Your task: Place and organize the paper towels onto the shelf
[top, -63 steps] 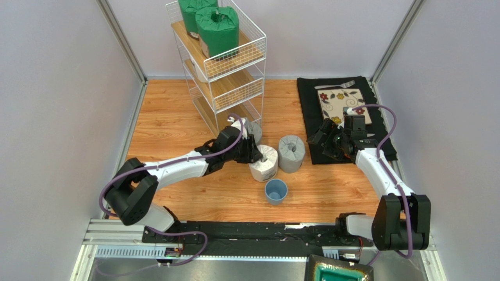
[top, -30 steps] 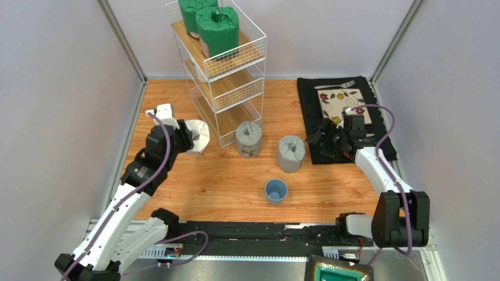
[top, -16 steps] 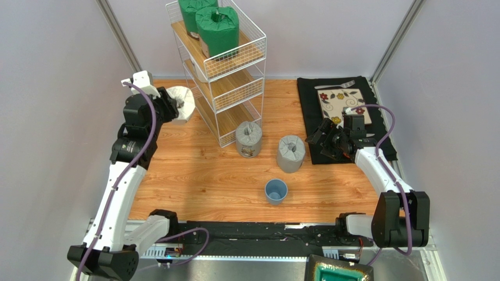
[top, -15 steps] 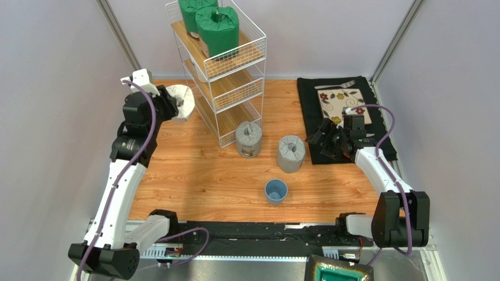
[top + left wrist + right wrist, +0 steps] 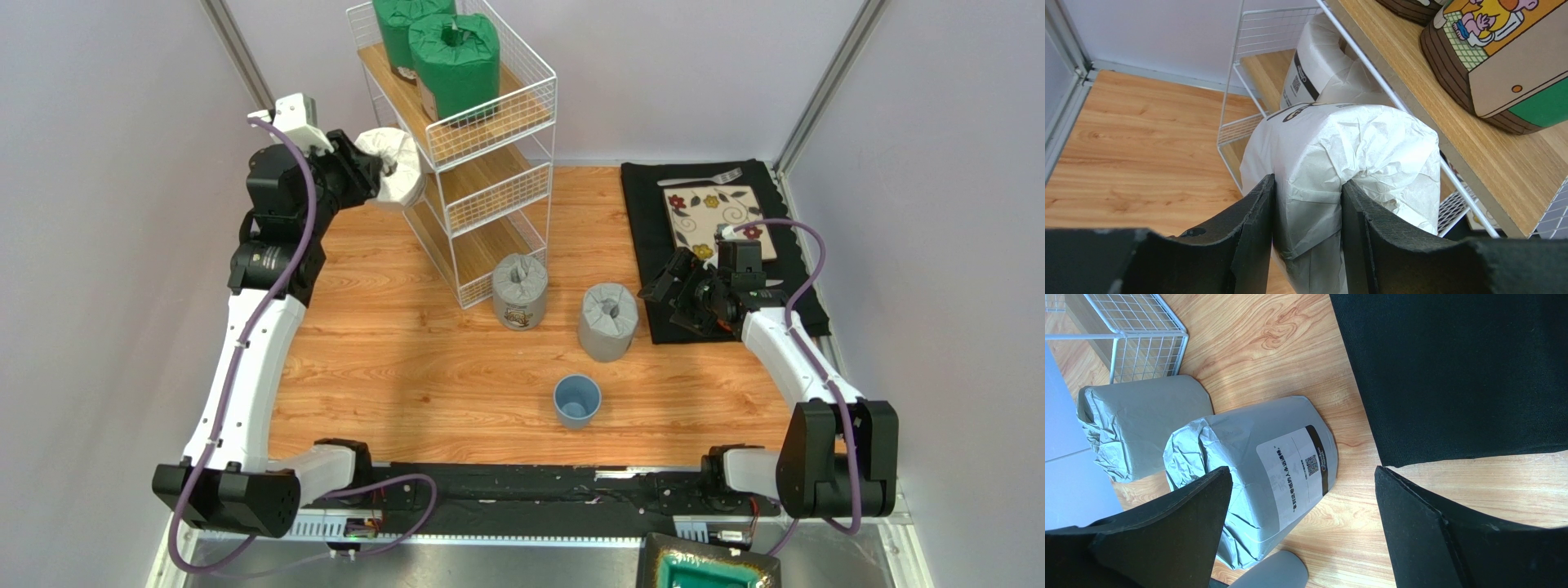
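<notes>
The left hand (image 5: 1308, 184) is grasping a white roll (image 5: 1364, 153), holding it in the air at the left side of the shelf (image 5: 491, 184), by its middle tier. The right hand (image 5: 1300, 478) is hanging released, facing 2 grey rolls (image 5: 608, 321) that are standing on the surface (image 5: 405, 355).

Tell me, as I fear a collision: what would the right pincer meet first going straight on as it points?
Probably the nearer grey roll, framed by the open right pincer; how far off is unclear.
</notes>
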